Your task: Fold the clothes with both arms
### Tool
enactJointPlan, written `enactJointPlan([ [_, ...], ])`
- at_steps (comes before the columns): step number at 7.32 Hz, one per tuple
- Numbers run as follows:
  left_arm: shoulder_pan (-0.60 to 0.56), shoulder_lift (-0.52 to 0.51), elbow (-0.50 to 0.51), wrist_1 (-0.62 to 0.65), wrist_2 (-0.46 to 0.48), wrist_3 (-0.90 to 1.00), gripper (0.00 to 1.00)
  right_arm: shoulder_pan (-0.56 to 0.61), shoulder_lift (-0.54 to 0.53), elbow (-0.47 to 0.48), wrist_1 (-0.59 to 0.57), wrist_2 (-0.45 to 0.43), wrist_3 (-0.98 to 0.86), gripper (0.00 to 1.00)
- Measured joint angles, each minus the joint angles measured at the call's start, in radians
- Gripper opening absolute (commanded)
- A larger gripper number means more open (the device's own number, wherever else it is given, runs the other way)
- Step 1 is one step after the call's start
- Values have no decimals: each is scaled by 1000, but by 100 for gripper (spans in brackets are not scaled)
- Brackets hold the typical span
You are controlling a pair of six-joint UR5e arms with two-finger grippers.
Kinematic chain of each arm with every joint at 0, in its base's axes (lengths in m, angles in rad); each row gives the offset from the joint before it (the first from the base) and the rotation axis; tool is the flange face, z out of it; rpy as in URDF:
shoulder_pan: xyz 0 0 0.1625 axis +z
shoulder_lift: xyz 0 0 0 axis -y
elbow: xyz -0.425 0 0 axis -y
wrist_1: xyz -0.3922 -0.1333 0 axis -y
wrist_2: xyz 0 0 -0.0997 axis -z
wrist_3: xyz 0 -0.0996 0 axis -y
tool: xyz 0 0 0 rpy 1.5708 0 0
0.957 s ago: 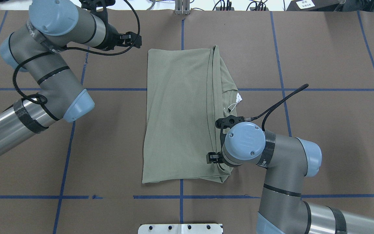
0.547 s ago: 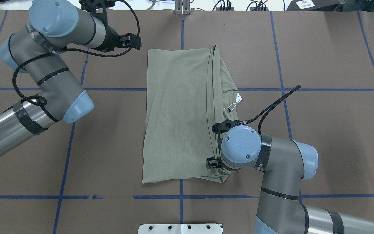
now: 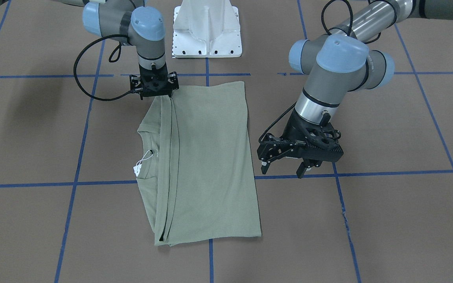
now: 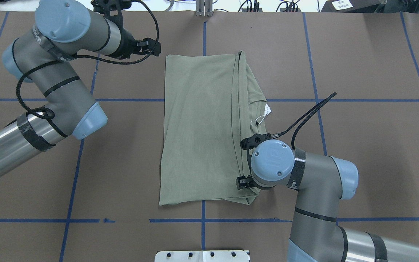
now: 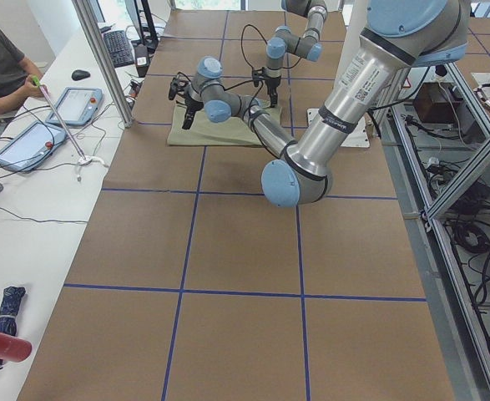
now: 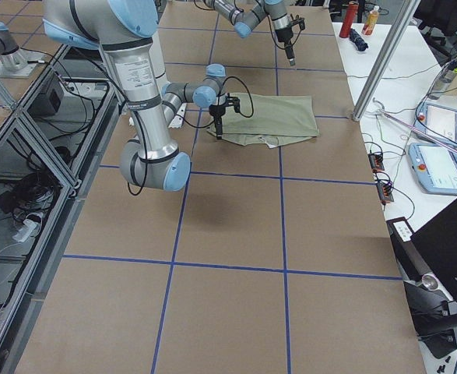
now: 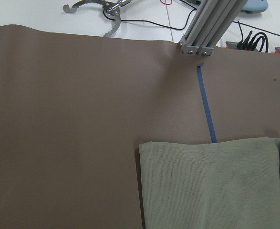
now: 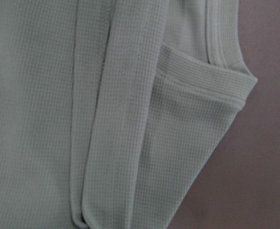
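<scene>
The clothes are one pale sage-green shirt (image 4: 198,127) lying folded into a tall rectangle mid-table, its white tag (image 4: 267,108) out on the right side. My right gripper (image 3: 155,91) points straight down at the shirt's (image 3: 210,157) corner nearest the robot. Its fingers are hidden under the wrist, and the right wrist view shows only folded knit and a ribbed hem (image 8: 202,90). My left gripper (image 3: 282,169) hovers beside the shirt's other long edge, open and holding nothing. The left wrist view looks at the shirt's far corner (image 7: 211,186).
The white base pedestal (image 3: 207,29) stands at the robot's edge. Blue tape lines (image 4: 315,100) cross the brown table cover. A metal post (image 4: 204,9) and cables sit at the far edge. A person (image 5: 2,67) sits at a side desk with tablets.
The right wrist has shifted slightly over the shirt's near corner. The left arm has barely moved, and the shirt lies as before.
</scene>
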Motion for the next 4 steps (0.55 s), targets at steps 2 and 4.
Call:
enactJointPlan([
  [2,4,-4,0,0,0,-2,100,33,-41,7,1,3,-47,100],
  [4,5,-8,0,0,0,-3,100,50,-116,49,6,1,-61,100],
])
